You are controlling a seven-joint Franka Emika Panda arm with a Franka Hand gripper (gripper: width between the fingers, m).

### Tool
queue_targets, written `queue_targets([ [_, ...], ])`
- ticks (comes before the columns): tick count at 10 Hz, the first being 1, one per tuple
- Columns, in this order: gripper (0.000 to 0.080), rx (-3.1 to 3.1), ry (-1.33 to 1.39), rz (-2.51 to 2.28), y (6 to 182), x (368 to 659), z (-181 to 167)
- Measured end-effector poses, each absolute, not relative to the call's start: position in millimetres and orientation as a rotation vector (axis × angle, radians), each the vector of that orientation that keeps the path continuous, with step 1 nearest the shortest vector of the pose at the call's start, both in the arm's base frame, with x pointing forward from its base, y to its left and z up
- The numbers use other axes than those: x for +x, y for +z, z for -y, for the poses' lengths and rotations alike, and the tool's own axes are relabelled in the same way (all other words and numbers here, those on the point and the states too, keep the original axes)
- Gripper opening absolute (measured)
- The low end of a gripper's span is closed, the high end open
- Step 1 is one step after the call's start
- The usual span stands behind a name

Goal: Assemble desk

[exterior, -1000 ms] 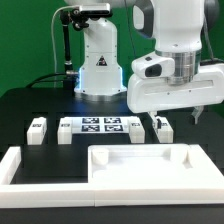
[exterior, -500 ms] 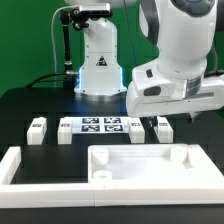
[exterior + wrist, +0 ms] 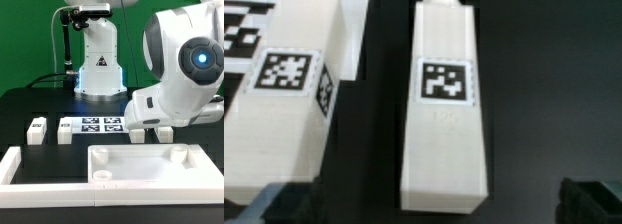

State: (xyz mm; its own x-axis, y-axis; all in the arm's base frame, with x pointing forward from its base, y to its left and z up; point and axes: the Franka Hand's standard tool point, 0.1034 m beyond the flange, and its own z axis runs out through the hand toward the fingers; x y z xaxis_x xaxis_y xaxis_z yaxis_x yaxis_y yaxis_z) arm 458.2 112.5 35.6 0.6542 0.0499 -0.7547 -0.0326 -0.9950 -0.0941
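White rimmed plastic tabletop panel (image 3: 140, 165) lies flat, nearest the camera. Behind it, toward the exterior view's right, a white rectangular tagged leg block (image 3: 446, 140) lies flat directly under the gripper (image 3: 438, 200). Jaws spread wide, clear of it. A second leg block (image 3: 287, 120) lies just beside.

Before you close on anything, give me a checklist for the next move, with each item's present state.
1. The gripper is open and empty: ok, the jaws stand wide and hold nothing.
2. The leg block lies between the fingers: ok in the wrist view.
3. Clearance from the neighbouring leg block: cannot tell; one fingertip shows very close to it.
4. Height above the leg block is right for a grip: cannot tell.
5. The tabletop lies flat, open side up: ok.
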Motion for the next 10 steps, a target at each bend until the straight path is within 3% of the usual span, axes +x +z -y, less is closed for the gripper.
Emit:
queue_targets([
  [3,0.0649,-2.766,1.267,0.017,34.6,458,-113],
  [7,0.0649,-2.733,1.334,0.014,13.4,442,-115],
  [10,0.0649,-2.754,1.303,0.037,6.7,442,-124],
])
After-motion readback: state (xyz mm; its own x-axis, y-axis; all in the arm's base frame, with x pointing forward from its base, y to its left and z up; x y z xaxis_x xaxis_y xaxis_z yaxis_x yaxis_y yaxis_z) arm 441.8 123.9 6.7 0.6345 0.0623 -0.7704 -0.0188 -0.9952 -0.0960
